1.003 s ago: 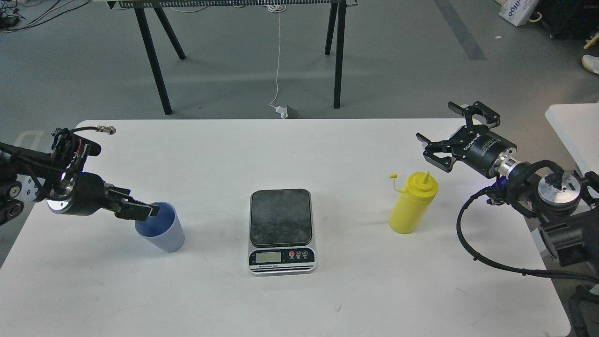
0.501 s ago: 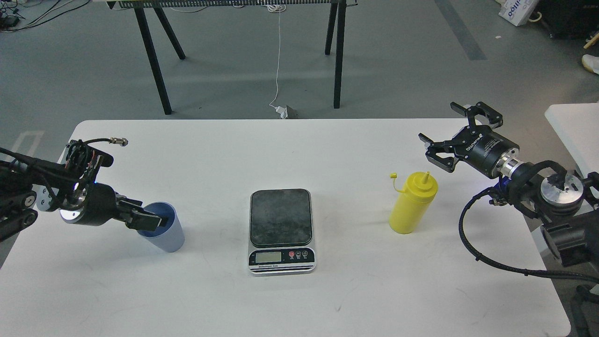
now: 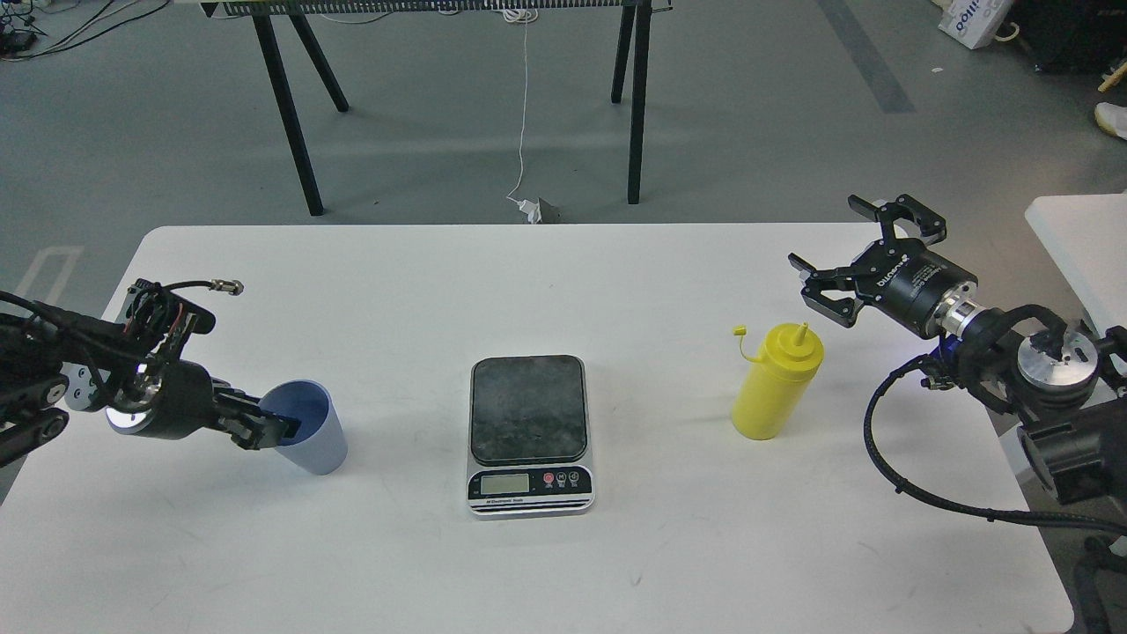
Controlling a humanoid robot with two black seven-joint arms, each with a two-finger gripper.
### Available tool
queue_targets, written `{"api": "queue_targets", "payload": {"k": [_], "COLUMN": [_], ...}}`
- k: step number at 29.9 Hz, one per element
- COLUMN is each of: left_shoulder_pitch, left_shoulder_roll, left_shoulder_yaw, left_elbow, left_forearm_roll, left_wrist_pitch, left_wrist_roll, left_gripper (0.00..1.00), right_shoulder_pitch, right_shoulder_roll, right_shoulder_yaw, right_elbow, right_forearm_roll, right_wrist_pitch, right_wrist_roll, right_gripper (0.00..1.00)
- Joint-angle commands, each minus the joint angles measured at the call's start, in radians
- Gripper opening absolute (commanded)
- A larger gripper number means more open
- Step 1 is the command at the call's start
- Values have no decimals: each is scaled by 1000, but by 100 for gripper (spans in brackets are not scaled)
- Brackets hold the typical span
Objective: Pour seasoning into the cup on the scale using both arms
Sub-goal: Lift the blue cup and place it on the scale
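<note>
At the cup's [image 3: 306, 428] rim, the left gripper [image 3: 268, 429] reaches low, grip unclear; right gripper [image 3: 850, 255] hovers spread.

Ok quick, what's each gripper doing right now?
Left gripper: at the near rim of the blue cup; open or shut cannot be told.
Right gripper: open, empty, above and right of the yellow squeeze bottle.

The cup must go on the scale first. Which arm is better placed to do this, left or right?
The left. Its tool is already at the near rim of the blue cup, left of the scale. The right tool is open, far across the table, above and right of the yellow bottle.
</note>
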Motion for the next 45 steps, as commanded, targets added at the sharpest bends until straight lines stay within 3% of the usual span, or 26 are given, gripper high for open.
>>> {"api": "queue_targets", "payload": {"k": [1,10,15,20,28,45], "left_shoulder_pitch": [-2,-36,-198,-298,-295,-288], "left_shoulder_roll": [4,13,0,-150,-387,-422], "left_shoulder_yaw": [0,-16,-17,-6,64,115], "left_elbow": [0,-14,-26,-8,92,112], "left_forearm_roll": [-1,-108,-279,-311,-207,-184], "left_wrist_pitch": [0,0,0,0,0,0], "left_wrist_roll": [0,0,0,0,0,0], "left_gripper": [4,2,2,2,3,7], "right_shoulder_pitch": [-3,-4,-4,-4,-4,-4], "right_shoulder_roll": [0,2,2,3,6,8], "right_shoulder_yaw": [1,0,0,5,5,8], "right_elbow": [1,1,-1,1,-2,-7], "right_forearm_roll": [0,0,0,0,0,0], "right_wrist_pitch": [0,0,0,0,0,0], "right_wrist_roll": [2,0,0,2,2,2], "right_gripper": [99,99,99,99,99,99]}}
